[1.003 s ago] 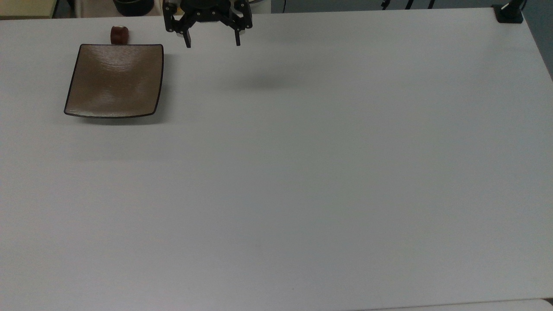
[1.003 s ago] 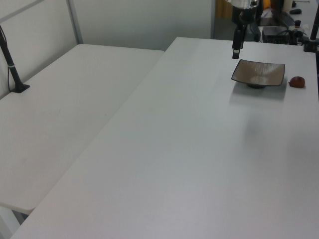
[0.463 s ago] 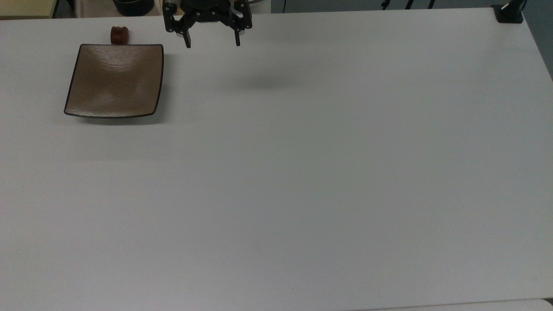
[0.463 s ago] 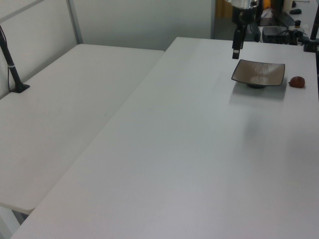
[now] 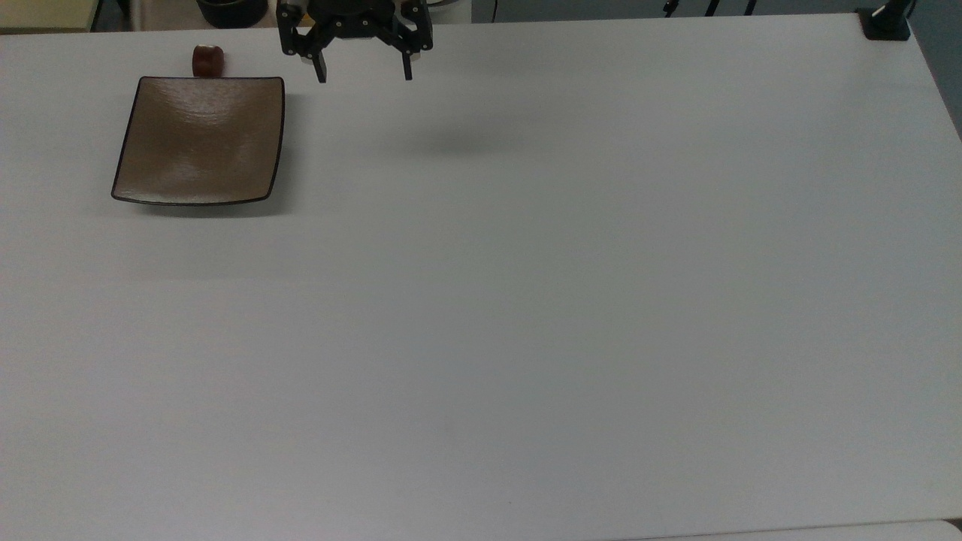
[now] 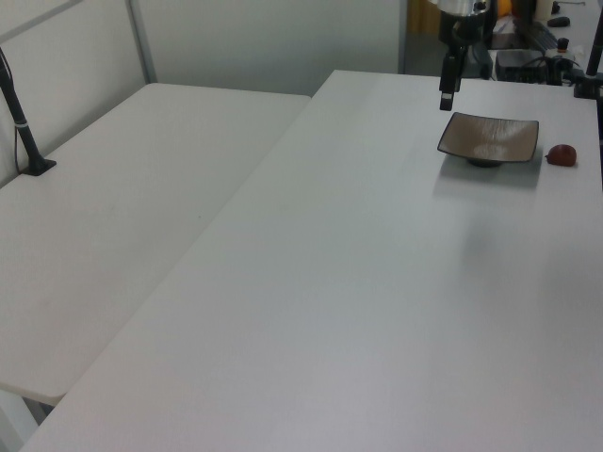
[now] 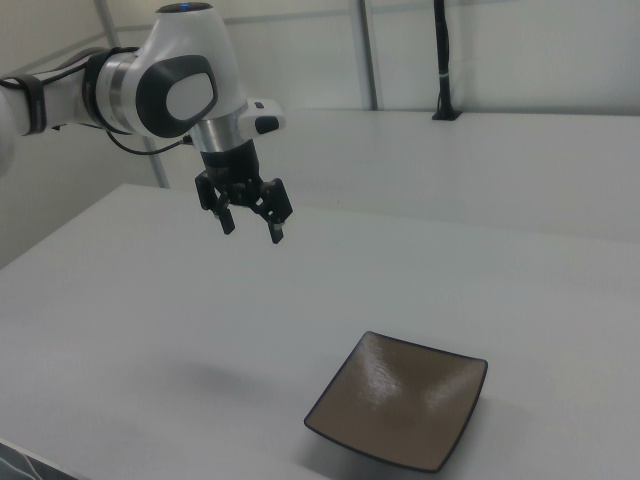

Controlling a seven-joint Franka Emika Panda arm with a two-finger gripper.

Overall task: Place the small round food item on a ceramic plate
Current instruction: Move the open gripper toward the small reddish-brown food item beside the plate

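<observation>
The small round food item [image 5: 207, 60] is a dark red-brown lump lying on the white table just beyond the plate's far edge in the top view; in the left view the food item [image 6: 562, 155] sits to the plate's right. The ceramic plate [image 5: 200, 140] is square, glossy brown with a dark rim, and holds nothing; it also appears as the plate [image 6: 488, 138] and the plate [image 7: 400, 412]. My gripper [image 5: 364, 75] hangs open in the air above the table, to the right of the plate in the top view, with nothing between its fingers. In the right view the gripper [image 7: 252, 230] points down.
The white table [image 5: 526, 300] stretches wide to the top view's right and front. A second white table [image 6: 113, 217] adjoins it in the left view. A black clamp [image 5: 885, 22] sits at the far right corner. A dark round object [image 5: 231, 10] stands beyond the far edge.
My gripper has drifted slightly toward the top view's left, nearer the plate. The plate and food item have not moved.
</observation>
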